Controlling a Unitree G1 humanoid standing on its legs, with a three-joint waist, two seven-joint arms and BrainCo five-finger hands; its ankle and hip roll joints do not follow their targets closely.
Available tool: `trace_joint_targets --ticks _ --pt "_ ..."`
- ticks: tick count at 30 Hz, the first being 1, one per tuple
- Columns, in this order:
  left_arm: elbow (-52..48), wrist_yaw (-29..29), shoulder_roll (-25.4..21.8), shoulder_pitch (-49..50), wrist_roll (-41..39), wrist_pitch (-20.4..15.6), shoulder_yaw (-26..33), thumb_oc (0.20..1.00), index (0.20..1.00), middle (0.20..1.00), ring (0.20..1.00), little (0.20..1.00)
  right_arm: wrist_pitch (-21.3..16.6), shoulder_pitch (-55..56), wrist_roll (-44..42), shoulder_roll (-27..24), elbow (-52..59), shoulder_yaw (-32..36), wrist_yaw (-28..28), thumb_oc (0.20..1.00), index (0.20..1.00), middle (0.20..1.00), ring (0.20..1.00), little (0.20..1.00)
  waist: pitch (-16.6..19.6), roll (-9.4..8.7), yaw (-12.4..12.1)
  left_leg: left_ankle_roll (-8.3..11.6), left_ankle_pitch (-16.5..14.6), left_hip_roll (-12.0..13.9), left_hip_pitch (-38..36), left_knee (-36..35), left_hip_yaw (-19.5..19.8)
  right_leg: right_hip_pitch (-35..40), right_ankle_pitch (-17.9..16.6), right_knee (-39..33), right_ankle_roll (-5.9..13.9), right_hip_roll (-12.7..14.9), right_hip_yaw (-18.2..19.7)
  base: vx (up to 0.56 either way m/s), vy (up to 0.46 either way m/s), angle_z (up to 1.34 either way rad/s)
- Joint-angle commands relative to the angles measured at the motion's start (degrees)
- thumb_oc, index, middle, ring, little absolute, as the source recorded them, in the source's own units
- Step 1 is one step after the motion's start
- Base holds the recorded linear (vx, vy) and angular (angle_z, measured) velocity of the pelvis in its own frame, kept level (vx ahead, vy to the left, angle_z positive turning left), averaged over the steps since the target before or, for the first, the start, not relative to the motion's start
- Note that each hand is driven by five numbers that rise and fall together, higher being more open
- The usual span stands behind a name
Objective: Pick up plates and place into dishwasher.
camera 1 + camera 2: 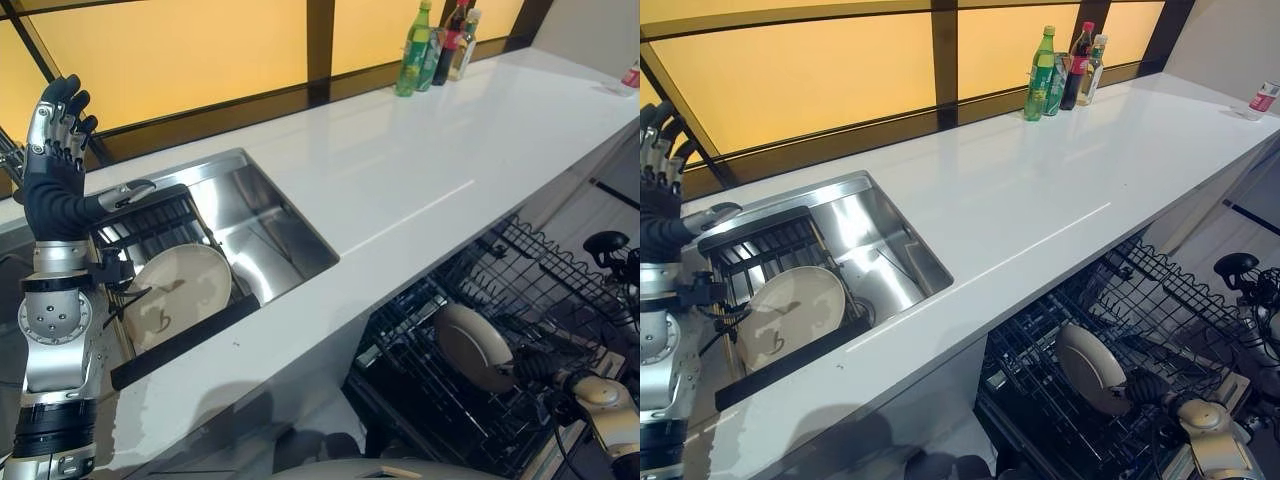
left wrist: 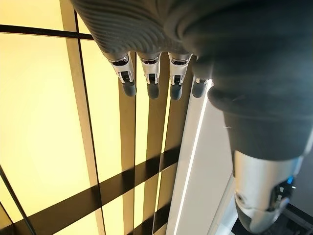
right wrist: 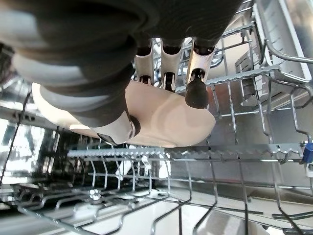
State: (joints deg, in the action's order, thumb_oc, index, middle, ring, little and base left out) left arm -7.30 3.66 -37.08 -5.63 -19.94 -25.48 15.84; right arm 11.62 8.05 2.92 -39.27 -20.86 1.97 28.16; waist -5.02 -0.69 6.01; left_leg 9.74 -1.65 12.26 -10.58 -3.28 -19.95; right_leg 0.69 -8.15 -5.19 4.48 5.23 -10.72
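A stainless steel sink [image 1: 262,215] is sunk into the long white countertop [image 1: 420,170]. In its left part sits a black wire drying rack [image 1: 150,225], and one round cream plate with a brown mark [image 1: 178,297] leans in that rack. Below the counter's front edge the black wire dishwasher rack [image 1: 500,340] is pulled out, and a second round cream plate [image 1: 472,346] stands tilted among its tines.

At the far end of the counter a green plastic bottle [image 1: 414,50], a dark bottle with a red label [image 1: 452,40] and a clear bottle with a pale cap [image 1: 464,45] stand close together against the amber window panels [image 1: 170,50]. A small pink-labelled container [image 1: 1263,98] sits at the counter's right end. No print on any of them can be read.

The right hand [image 3: 161,73] is down inside the dishwasher rack and grasps the second plate: in the right wrist view its thumb lies across one face and its fingers [image 3: 197,93] curl over the rim onto the other face. The left hand [image 1: 58,125] is raised above the sink's left edge, well apart from the plate in the drying rack, its fingers straight and relaxed and holding nothing.
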Motion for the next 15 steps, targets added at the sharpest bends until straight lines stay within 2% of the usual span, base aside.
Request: trace_joint_targets --ticks 1,15 --pt "0.97 1.05 -4.08 -4.43 -0.17 -0.99 -2.56 1.0 1.0 1.0 1.0 1.0 -1.05 0.37 0.41 1.14 -0.51 -6.32 3.48 0.2 0.2 0.2 0.2 0.2 1.68 -0.9 0.13 -1.44 6.17 1.13 7.38 -0.28 2.62 3.46 10.16 5.59 2.42 2.37 -0.98 0.0 0.007 0.09" --pt "0.93 1.51 -4.97 -5.08 -0.59 -0.48 -3.15 1.0 1.0 1.0 1.0 1.0 -0.59 0.48 0.46 2.74 -1.58 -8.15 -0.09 0.2 0.2 0.2 0.2 0.2 2.03 -0.76 -0.45 -1.68 5.84 0.8 7.38 -0.63 3.17 3.67 9.96 5.17 2.67 2.53 -1.74 -0.01 0.004 0.06"
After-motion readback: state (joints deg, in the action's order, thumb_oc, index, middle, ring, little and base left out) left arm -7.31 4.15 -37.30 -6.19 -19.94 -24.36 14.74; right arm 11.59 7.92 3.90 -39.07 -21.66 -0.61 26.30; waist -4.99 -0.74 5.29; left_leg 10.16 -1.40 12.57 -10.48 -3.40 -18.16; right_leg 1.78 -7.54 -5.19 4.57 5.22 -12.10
